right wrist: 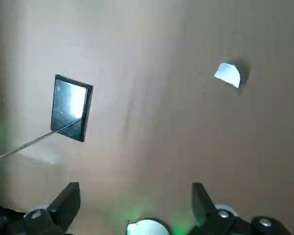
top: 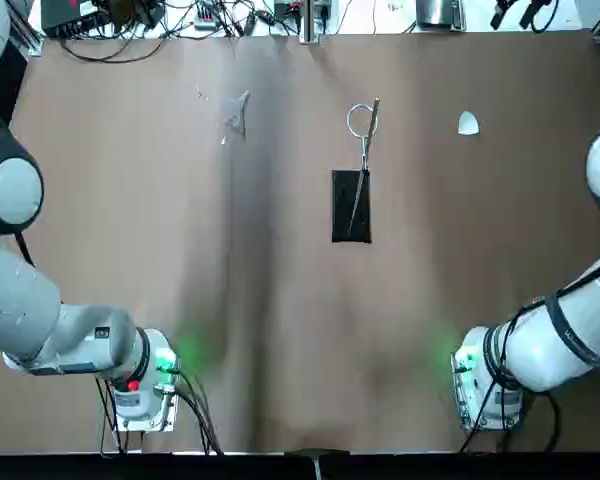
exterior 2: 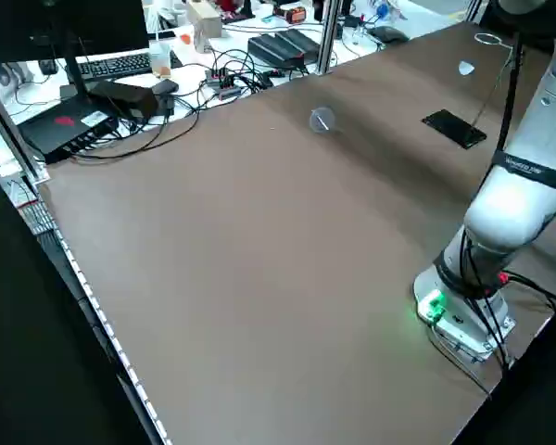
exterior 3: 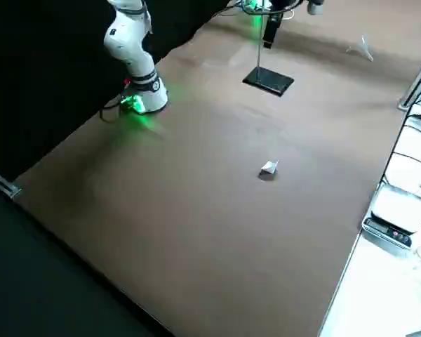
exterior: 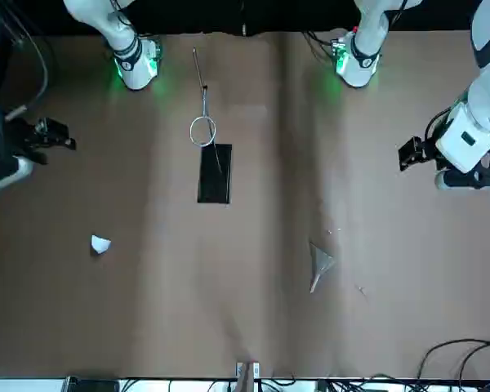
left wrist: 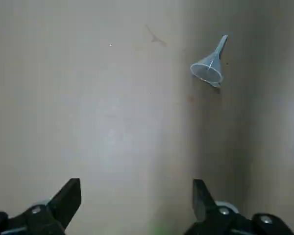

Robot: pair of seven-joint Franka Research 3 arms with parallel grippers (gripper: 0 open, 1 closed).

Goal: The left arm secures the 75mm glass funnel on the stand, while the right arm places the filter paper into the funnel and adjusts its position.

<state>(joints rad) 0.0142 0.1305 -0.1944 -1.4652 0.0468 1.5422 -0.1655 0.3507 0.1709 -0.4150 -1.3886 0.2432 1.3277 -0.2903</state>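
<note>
The clear glass funnel point(top: 238, 115) lies on its side on the brown table, far left of centre, also visible from the left wrist point(left wrist: 208, 68). The stand point(top: 351, 205) has its black base mid-table, and its wire ring point(top: 361, 120) holds nothing. The white folded filter paper point(top: 468, 123) rests on the table to the far right of the stand. My left gripper point(left wrist: 137, 198) hovers open and high, well back from the funnel. My right gripper point(right wrist: 135, 198) is open too, raised above the table, with the stand's base point(right wrist: 71, 107) and the filter paper point(right wrist: 229, 75) below it.
Both arm bases point(top: 145, 385) point(top: 485, 385) stand at the near edge with green lights lit. Cables and electronics point(top: 180, 15) crowd the bench beyond the table's far edge. A keyboard and black boxes point(exterior 2: 102, 83) lie beside the far left corner.
</note>
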